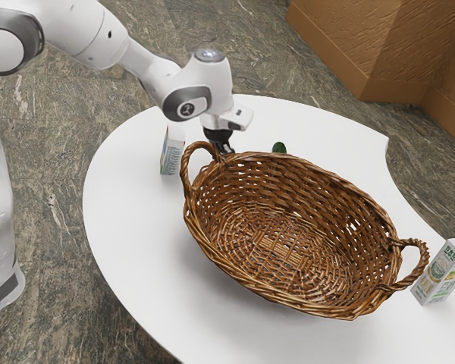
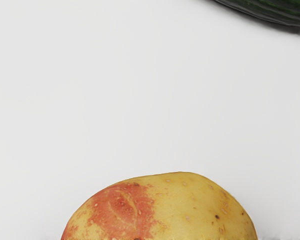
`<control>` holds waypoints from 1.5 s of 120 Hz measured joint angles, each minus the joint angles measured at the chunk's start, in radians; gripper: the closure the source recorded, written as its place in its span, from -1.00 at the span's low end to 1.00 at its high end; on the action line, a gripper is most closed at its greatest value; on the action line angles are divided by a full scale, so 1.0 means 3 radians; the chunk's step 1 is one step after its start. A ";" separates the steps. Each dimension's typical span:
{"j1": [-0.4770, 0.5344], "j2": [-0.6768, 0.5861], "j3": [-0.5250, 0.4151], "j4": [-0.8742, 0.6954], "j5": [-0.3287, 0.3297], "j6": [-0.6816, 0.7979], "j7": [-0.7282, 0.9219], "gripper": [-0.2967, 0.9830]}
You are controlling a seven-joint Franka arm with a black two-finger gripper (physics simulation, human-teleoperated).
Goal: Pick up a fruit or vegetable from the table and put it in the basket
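Observation:
In the exterior view my gripper (image 1: 223, 147) points down behind the basket's rim, near the handle on the exterior view's left; its fingertips are partly hidden by the wicker. A yellow and red potato-like item (image 2: 162, 210) lies at or just under my hand in the wrist view. The brown wicker basket (image 1: 288, 299) stands on the table with nothing visible inside. Behind its far rim a dark green vegetable (image 1: 279, 148) peeks out, and this green vegetable (image 2: 270, 9) also lies some way from the potato-like item in the wrist view.
A small carton (image 1: 172, 152) stands beside my gripper, toward the exterior view's left. Another carton (image 1: 444, 271) is by the basket's other handle (image 1: 418, 265). The white round-edged table (image 1: 129, 220) carries all of these, and a brown wooden piece (image 1: 356, 45) rises beyond it.

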 joint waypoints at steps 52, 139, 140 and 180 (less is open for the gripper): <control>-0.0007 0.0095 0.0004 0.0003 -0.0080 -0.0015 -0.0015 -0.26; -0.0021 -0.0296 -0.0507 0.1046 0.0491 -0.0521 -0.0515 0.21; -0.0023 -0.0295 -0.0531 0.1049 0.0488 -0.0527 -0.0520 0.21; -0.0079 -0.0191 -0.1418 0.1170 0.0304 -0.0637 -0.0702 0.27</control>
